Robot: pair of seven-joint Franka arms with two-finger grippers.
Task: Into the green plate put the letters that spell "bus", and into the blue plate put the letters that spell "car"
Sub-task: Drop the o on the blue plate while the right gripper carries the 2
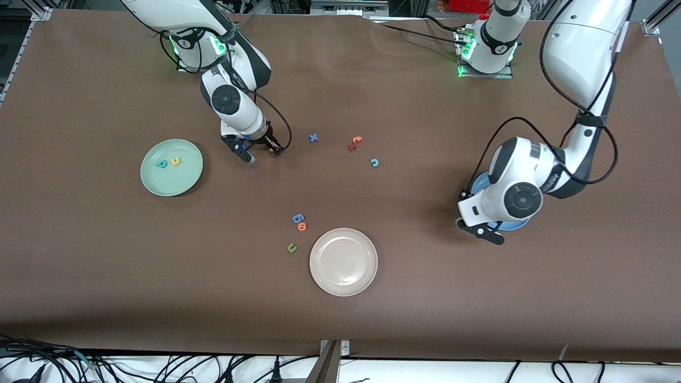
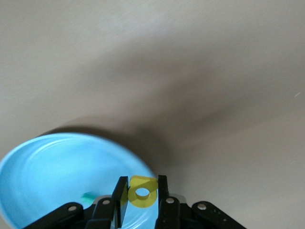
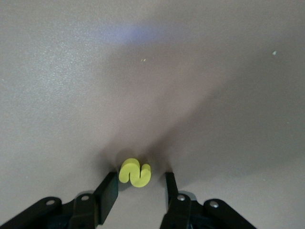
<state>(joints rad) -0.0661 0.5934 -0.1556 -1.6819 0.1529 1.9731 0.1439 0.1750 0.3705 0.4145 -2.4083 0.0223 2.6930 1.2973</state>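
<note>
My right gripper is down at the table beside the green plate, open, one finger on each side of the yellow s, which lies flat at the fingertips with a gap on either side. In the green plate lie the teal b and the yellow u. My left gripper hangs over the blue plate, shut on the yellow a. A teal piece, probably the r, lies in that plate. The teal c rests mid-table.
A blue x and an orange and red pair lie near the c. Nearer the camera sit a blue 6-shaped piece, an orange o, a green u and a beige plate.
</note>
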